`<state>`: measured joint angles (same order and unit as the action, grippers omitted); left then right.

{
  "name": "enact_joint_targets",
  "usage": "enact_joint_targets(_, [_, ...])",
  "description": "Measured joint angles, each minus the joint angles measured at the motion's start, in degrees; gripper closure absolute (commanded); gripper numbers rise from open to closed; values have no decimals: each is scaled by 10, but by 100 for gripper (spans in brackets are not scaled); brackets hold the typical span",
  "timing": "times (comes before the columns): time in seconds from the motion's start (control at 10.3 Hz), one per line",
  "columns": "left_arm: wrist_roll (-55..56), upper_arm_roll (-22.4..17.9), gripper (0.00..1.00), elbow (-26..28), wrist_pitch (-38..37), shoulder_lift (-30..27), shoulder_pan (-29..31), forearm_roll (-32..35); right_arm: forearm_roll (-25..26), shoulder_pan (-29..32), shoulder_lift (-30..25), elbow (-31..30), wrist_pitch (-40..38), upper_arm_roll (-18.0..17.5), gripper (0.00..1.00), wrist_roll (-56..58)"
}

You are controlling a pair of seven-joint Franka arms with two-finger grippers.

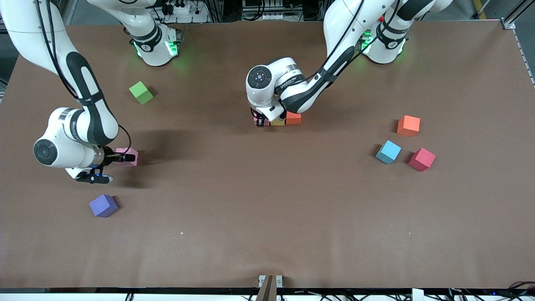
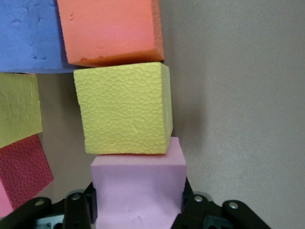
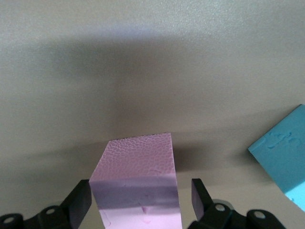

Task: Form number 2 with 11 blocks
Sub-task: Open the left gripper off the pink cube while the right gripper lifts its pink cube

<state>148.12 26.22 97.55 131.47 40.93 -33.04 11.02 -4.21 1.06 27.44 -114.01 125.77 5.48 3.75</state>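
Figure: well under way — a short row of pink cube (image 2: 138, 191), yellow cube (image 2: 125, 110) and orange cube (image 2: 112, 29) at mid-table, with a few more blocks just beside it in the left wrist view; most of the eleven probably placed.
Left gripper (image 1: 262, 121): down at the row's end, clenched on the pink cube, touching the yellow one.
Right gripper (image 1: 109, 167): low at the right arm's end, fingers (image 3: 80, 202) spread either side of a second pink cube (image 1: 126, 156) — not yet gripping.
Loose blocks: purple cube (image 1: 103, 205), orange block (image 1: 408, 125), blue cube (image 1: 388, 151), red cube (image 1: 421, 159).
Not needed: green cube (image 1: 141, 92).
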Motion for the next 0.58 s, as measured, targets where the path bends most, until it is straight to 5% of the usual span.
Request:
enact_joint_targets(0.39, [0,0,100,6,0,0,0,0,0,0,-1,-2,3,0,88,0])
enact_joint_targets(0.48, [0,0,84,8,0,0,0,0,0,0,-1,-2,3,0,91,0])
enact_joint_targets(0.58, [0,0,1,9,0,0,0,0,0,0,-2,-2,2,0,91,0])
